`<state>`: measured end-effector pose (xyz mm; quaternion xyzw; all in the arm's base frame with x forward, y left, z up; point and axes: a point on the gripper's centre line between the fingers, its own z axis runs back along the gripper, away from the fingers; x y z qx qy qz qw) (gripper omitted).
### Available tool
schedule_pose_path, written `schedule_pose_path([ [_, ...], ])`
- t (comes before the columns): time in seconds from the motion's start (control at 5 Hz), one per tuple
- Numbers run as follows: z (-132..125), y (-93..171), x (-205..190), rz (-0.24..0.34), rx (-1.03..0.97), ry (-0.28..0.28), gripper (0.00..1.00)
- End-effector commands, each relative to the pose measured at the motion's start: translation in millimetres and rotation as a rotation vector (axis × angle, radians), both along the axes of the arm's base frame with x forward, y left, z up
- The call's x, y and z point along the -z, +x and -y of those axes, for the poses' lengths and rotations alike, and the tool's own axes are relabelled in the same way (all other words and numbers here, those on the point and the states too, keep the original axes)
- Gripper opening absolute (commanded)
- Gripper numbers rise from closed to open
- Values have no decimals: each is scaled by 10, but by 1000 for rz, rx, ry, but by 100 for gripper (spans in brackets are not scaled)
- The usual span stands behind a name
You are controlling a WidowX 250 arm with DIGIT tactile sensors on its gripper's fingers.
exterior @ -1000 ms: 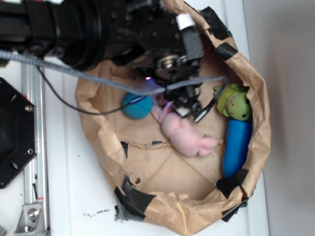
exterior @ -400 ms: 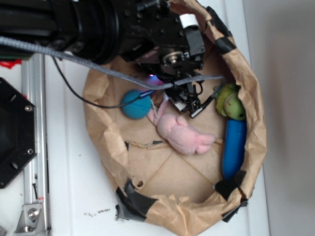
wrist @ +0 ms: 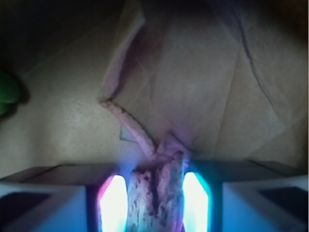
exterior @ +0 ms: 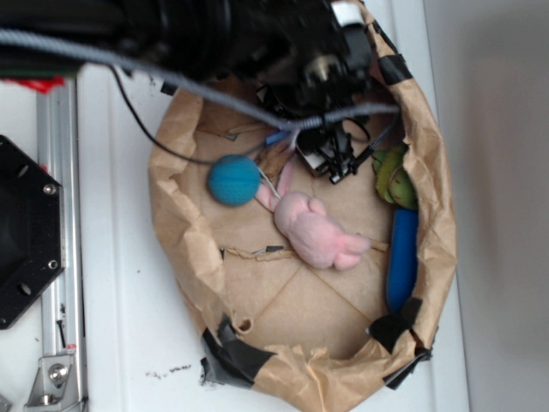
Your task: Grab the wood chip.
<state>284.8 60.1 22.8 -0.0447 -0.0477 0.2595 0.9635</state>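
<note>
In the wrist view the wood chip (wrist: 155, 195), rough and brown with dark streaks, stands upright between my two glowing pads (wrist: 114, 203). Both pads press its sides, so my gripper (wrist: 154, 203) is shut on it. From outside, the chip (exterior: 274, 161) shows as a brown sliver under the black arm, just right of the blue ball (exterior: 233, 180) and above the pink bunny's ear. My gripper (exterior: 279, 157) there is mostly hidden by the arm and cables. A torn paper edge (wrist: 128, 121) of the bag floor lies just ahead of the chip.
The brown paper bag (exterior: 184, 232) forms a walled bowl around everything. Inside lie the pink plush bunny (exterior: 313, 232), a green plush toy (exterior: 393, 176) and a blue cylinder (exterior: 401, 257) along the right wall. A metal rail (exterior: 51, 215) runs down the left.
The arm and gripper have moved toward the top of the picture. The bag and the toys in it have stayed nearly where they were.
</note>
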Motion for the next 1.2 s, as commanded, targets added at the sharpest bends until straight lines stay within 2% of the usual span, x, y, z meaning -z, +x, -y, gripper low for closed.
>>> schedule_pose_path([
  [0.0,144,202,-781,72,156,81,0],
  [0.2,434,209,-1138,108,229,156,0],
  [0.4,636,186,-1328,103,307,169,0],
  [0.6,763,113,-1381,95,360,109,0],
  [0.8,929,0,-1353,94,377,117,0],
  [1.0,911,-4,-1317,72,354,151,0],
])
